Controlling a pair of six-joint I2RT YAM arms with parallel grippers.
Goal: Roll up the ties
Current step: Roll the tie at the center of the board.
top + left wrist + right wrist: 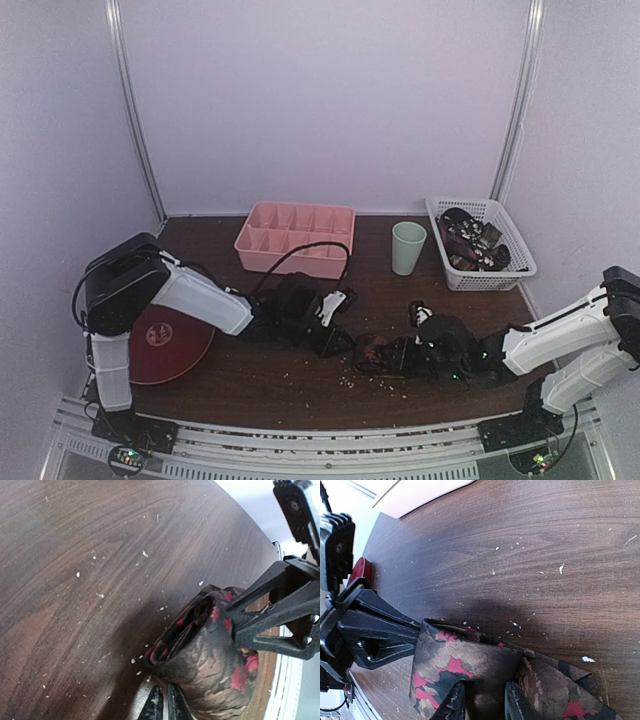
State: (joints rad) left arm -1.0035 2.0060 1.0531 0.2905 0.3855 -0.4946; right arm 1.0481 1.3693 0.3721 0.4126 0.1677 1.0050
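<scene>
One tie in play, dark with red blotches, bunched on the wooden table on the near side of the green cup (white crumbs scattered all about). The left gripper is pinched tight on the fabric's edge. The right gripper is clamped over a fold, cloth between its fingers. More ties are piled in the white basket, right of the cup.

One tie lies on the brown table near the front — dark brown and black with red patches. It is soft and bunched, one end folded into a loose loop. More ties lie piled in the white basket — back right.
</scene>
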